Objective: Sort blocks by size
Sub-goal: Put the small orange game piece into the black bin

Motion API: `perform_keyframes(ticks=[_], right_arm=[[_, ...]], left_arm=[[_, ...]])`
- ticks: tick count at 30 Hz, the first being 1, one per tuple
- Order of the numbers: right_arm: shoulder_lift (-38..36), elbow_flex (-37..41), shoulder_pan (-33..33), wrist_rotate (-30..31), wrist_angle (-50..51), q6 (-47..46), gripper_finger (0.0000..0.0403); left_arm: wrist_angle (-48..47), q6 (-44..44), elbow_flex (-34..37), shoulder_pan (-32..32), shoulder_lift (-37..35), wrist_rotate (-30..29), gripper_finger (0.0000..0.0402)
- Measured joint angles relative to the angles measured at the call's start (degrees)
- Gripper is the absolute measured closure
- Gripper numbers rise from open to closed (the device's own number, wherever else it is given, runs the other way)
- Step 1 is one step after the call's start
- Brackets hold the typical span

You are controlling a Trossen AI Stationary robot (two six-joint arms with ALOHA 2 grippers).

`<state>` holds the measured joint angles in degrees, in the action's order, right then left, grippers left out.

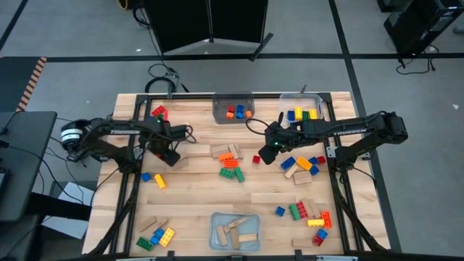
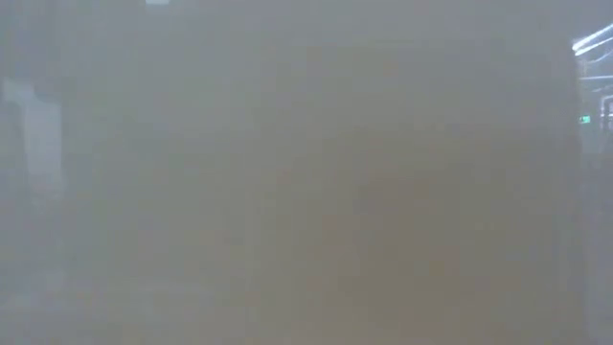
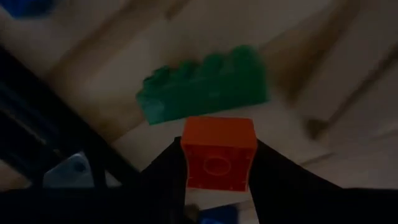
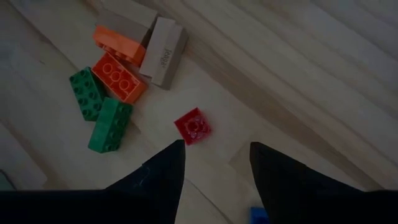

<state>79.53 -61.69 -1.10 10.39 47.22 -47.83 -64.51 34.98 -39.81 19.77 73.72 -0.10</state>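
Note:
My left gripper (image 1: 165, 148) points down at the table's far left and is shut on a red studded brick (image 3: 217, 152). A green long brick (image 3: 202, 92) lies on the wood just beyond it. My right gripper (image 1: 267, 154) hangs open over the middle, tilted down, nothing between its fingers (image 4: 214, 165). Just ahead of them a small red brick (image 4: 193, 126) lies flat. Farther on lie two green bricks (image 4: 99, 109), two orange bricks (image 4: 118, 59) and a tan wooden block (image 4: 163, 51). The low view shows only haze. My left gripper pinches the red brick by two opposite side walls (image 3: 186, 158) between its two fingers, coming from above. The brick's face with a round ring looks back at the wrist camera. The brick sits square between the fingertips, over the near edge of the green brick.
Clear bins stand at the far middle (image 1: 233, 109), far right (image 1: 303, 109) and near middle (image 1: 235, 230), the last holding wooden blocks. Loose bricks lie at the right (image 1: 304, 165), near right (image 1: 312, 214), near left (image 1: 156, 235) and left (image 1: 154, 179).

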Motion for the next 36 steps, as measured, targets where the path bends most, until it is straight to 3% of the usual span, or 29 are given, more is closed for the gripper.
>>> perform_keyframes(ticks=[7,13,27,36], right_arm=[[0.02,0.00,0.00,0.00,-0.51,0.26,0.0208],[0.02,0.00,0.00,0.00,-1.81,0.16,0.0208],[0.02,0.00,3.40,0.70,-1.72,-1.68,0.0210],[0.02,0.00,7.30,3.35,-1.10,-9.02,0.0213]], left_arm=[[0.90,1.25,-8.58,0.01,-6.06,0.83,0.0264],[2.24,-1.31,-19.35,1.82,-2.77,-2.75,0.0264],[4.86,-21.73,-50.54,11.97,26.74,-3.70,0.0264],[3.88,-27.41,-68.42,13.92,44.81,-2.14,0.0218]])
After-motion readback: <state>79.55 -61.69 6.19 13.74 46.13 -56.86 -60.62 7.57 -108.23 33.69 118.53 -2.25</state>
